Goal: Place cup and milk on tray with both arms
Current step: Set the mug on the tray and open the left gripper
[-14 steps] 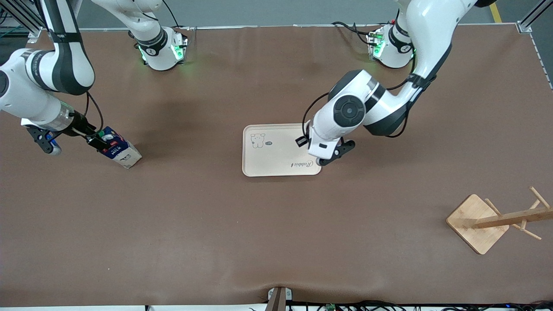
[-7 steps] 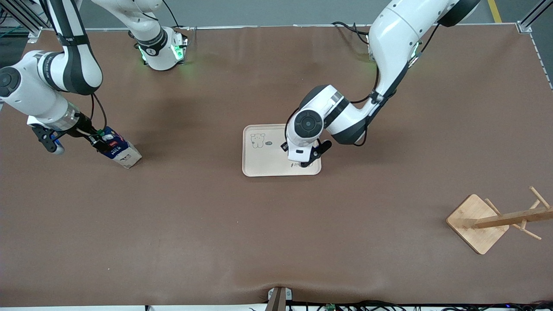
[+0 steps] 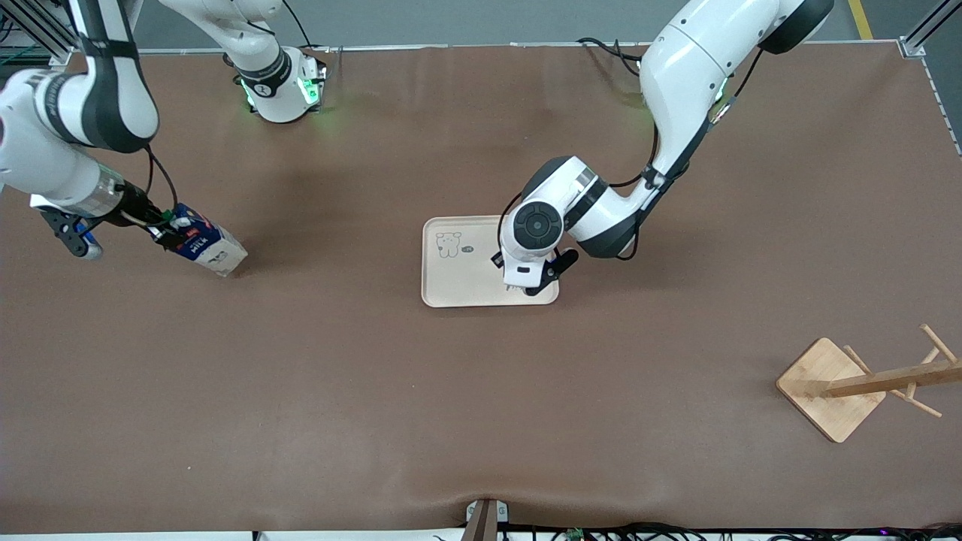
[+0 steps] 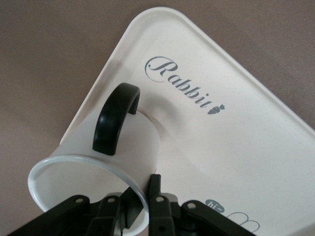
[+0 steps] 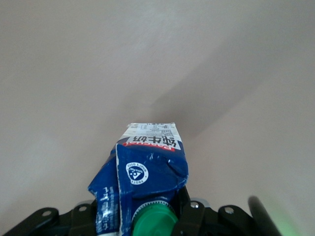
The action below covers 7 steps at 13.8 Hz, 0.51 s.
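**Left gripper closed on its load, right gripper still closing**

Front view: you see the left gripper (image 3: 530,288) over the tray (image 3: 466,282), at the corner nearer the camera toward the left arm's end. The cup is hidden under the wrist here. The right gripper (image 3: 167,233) is closing on the top of the milk (image 3: 207,247), which is upright at the right arm's end of the table (image 3: 481,391), well apart from the tray. 1 wooden rack (image 3: 853,385) stands at the left arm's end.

Left wrist view: your left gripper (image 4: 139,209) pinches the rim of the cup (image 4: 101,164), black handle up, over the tray's (image 4: 236,132) "Rabbit" script.

Right wrist view: the right gripper (image 5: 147,216) is closing on the milk (image 5: 145,169) at its gable, beside the green cap (image 5: 155,221).
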Each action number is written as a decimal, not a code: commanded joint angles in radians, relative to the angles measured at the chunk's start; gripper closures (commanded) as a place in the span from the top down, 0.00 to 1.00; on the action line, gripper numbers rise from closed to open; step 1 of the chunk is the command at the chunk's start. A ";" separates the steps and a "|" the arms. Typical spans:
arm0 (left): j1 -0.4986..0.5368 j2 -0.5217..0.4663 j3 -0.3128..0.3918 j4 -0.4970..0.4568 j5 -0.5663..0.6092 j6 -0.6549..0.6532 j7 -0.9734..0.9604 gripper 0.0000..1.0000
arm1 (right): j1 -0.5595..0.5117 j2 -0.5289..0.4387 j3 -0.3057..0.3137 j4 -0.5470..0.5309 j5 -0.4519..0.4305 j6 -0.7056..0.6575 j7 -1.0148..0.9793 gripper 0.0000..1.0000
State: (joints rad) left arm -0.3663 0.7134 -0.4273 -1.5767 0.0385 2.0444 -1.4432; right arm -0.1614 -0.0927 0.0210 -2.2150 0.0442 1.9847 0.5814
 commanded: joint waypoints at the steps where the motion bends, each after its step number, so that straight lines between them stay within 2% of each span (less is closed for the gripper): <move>1: 0.000 0.014 0.001 0.027 0.023 -0.021 0.004 0.20 | 0.090 0.010 0.004 0.159 0.037 -0.209 -0.006 0.00; 2: 0.001 0.009 0.001 0.027 0.023 -0.021 -0.002 0.45 | 0.120 0.013 0.004 0.194 0.046 -0.263 0.005 0.00; 4: 0.006 0.000 0.001 0.032 0.024 -0.021 -0.003 0.81 | 0.179 0.022 0.004 0.260 0.048 -0.337 0.063 0.00; 6: 0.009 -0.008 0.002 0.059 0.026 -0.023 -0.002 1.00 | 0.244 0.051 0.005 0.339 0.066 -0.388 0.170 0.00; 7: 0.009 -0.015 0.005 0.066 0.047 -0.024 -0.003 1.00 | 0.281 0.080 0.005 0.380 0.068 -0.415 0.249 0.00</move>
State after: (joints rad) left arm -0.3581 0.7124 -0.4251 -1.5397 0.0457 2.0438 -1.4411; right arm 0.0634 -0.0800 0.0319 -1.9385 0.0996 1.6294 0.7182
